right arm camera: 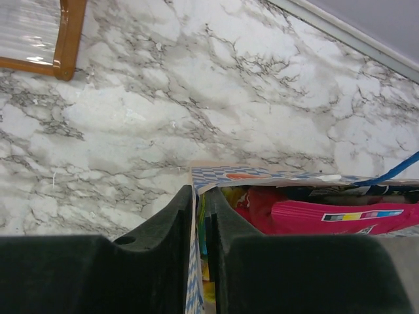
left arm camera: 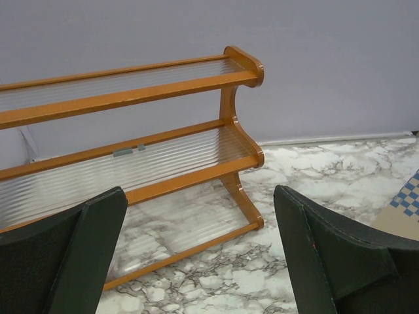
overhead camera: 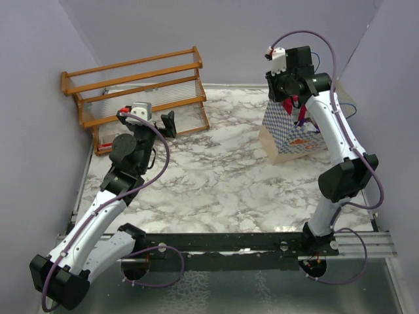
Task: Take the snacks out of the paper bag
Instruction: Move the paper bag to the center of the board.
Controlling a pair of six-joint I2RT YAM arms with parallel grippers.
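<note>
The paper bag [overhead camera: 290,134] stands tilted on the marble at the right, its blue-checkered narrow side facing left. My right gripper [overhead camera: 292,99] is at its top rim. In the right wrist view the gripper [right arm camera: 200,196] is shut on the checkered side wall of the bag [right arm camera: 216,175], one finger outside and one inside. Inside the bag lie a magenta-pink packet [right arm camera: 340,219], a red-orange pack [right arm camera: 262,204] and a bit of yellow pack [right arm camera: 233,195]. A blue cord handle [right arm camera: 394,173] crosses the top. My left gripper [overhead camera: 167,123] is open and empty, far left of the bag.
A wooden rack [overhead camera: 134,91] with ribbed clear shelves stands at the back left; it also fills the left wrist view [left arm camera: 137,98], just ahead of my left gripper [left arm camera: 200,193]. A checkered corner of the bag [left arm camera: 407,199] shows at that view's right edge. Grey walls enclose the marble table [overhead camera: 209,176].
</note>
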